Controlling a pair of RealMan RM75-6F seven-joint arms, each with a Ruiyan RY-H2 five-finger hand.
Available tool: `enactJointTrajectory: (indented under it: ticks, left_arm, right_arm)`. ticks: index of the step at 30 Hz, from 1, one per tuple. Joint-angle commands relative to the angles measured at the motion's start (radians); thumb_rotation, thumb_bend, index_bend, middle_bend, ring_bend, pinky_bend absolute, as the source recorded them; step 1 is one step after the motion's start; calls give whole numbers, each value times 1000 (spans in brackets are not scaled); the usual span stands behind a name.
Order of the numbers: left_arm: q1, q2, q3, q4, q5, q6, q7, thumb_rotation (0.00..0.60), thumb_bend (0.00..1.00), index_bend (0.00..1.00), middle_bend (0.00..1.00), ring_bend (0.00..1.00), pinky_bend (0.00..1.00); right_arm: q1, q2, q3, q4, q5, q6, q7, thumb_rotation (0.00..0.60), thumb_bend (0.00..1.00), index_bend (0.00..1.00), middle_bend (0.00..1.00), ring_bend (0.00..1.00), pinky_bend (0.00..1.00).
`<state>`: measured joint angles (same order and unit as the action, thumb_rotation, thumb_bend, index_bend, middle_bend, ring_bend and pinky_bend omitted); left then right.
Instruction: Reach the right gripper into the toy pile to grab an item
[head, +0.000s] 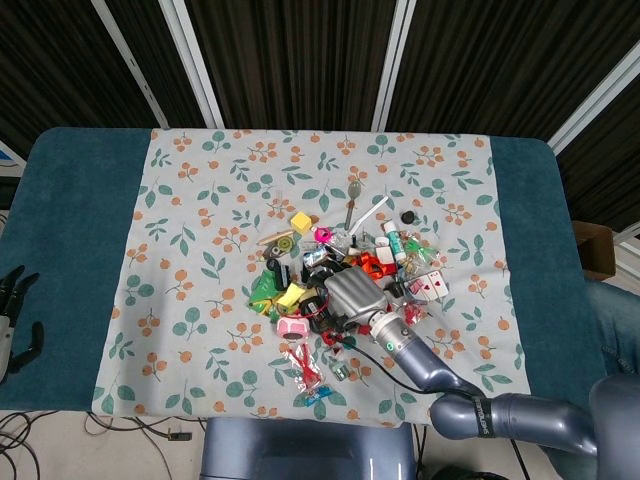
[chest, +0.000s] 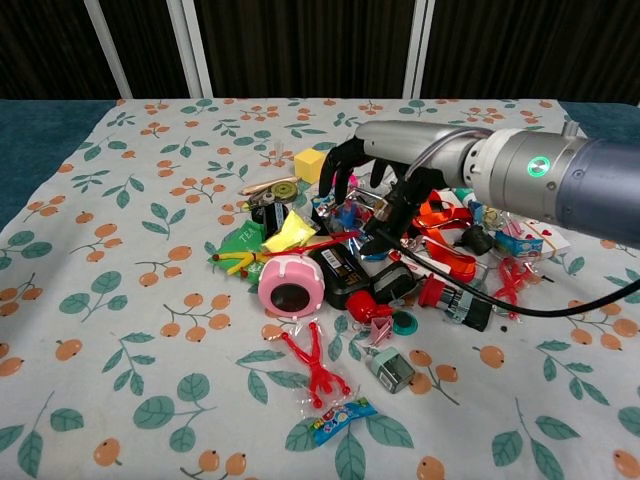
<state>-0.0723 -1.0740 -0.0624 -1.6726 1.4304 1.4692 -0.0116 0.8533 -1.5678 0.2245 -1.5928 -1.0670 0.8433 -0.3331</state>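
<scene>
The toy pile (chest: 370, 270) lies in the middle of the floral cloth (chest: 120, 300); the head view shows the same toy pile (head: 300, 285). My right hand (chest: 362, 180) hovers over the pile's centre with its dark fingers (chest: 336, 168) spread and curved downward, above a blue packet (chest: 340, 212) and beside an orange ribbon (chest: 437, 215). Nothing shows in its grasp. In the head view the right hand (head: 349, 294) covers the pile's middle. My left hand (head: 12, 318) rests at the far left edge with fingers apart, holding nothing.
Around the hand lie a yellow cube (chest: 311, 163), a pink round toy (chest: 291, 285), a black box (chest: 344, 276), a red stretchy figure (chest: 316, 368) and a metal spoon (head: 350, 203). Teal table cover (head: 75, 230) flanks the cloth.
</scene>
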Motion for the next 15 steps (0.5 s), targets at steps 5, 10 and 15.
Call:
enactJointTrajectory:
  ticks: [5, 10, 15]
  left_arm:
    - [1, 0, -1, 0, -1, 2, -1, 600, 568, 97, 0, 32, 46]
    - [0, 0, -1, 0, -2, 0, -1, 600, 568, 97, 0, 32, 46]
    - [0, 2, -2, -2, -4, -1, -3, 600, 569, 97, 0, 32, 46]
  right_arm:
    - [-3, -39, -23, 37, -19, 17, 13, 600, 246, 347, 375, 187, 263]
    - [3, -69, -25, 75, -29, 23, 24, 600, 301, 383, 401, 209, 263]
    - [5, -97, -26, 114, -33, 26, 41, 600, 344, 399, 413, 216, 263]
